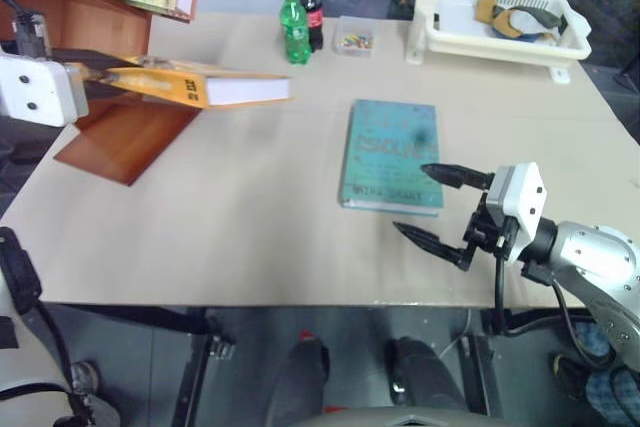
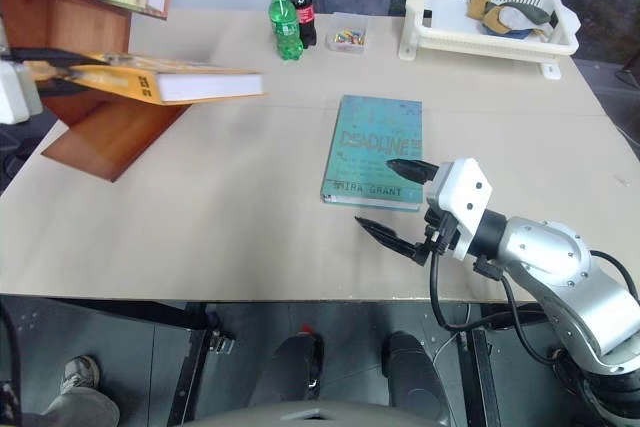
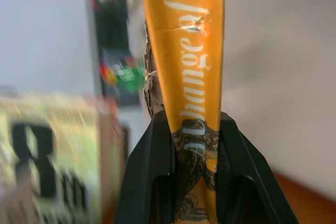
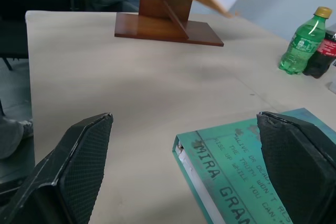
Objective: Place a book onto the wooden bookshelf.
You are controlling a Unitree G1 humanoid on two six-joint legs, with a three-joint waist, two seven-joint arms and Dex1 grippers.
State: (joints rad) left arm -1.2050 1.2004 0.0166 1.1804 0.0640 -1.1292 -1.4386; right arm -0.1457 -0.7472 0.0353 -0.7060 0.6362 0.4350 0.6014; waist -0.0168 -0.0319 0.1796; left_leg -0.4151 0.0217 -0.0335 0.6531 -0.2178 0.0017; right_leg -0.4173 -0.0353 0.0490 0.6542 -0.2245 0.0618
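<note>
Left gripper (image 3: 195, 145) clamps the book (image 1: 205, 87), spine perhaps reading "Change"; right gripper (image 1: 432, 205) spread wide.

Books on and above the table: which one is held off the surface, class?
The orange-yellow book, clamped in the left gripper; the teal book lies flat on the table.

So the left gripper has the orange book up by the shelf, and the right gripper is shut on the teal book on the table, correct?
Not quite. The right gripper is open, not shut on the teal book; the right wrist view shows its fingers spread wide with the book lying flat between them on the table. The rest holds: the left gripper clamps the orange book by the wooden bookshelf.
</note>
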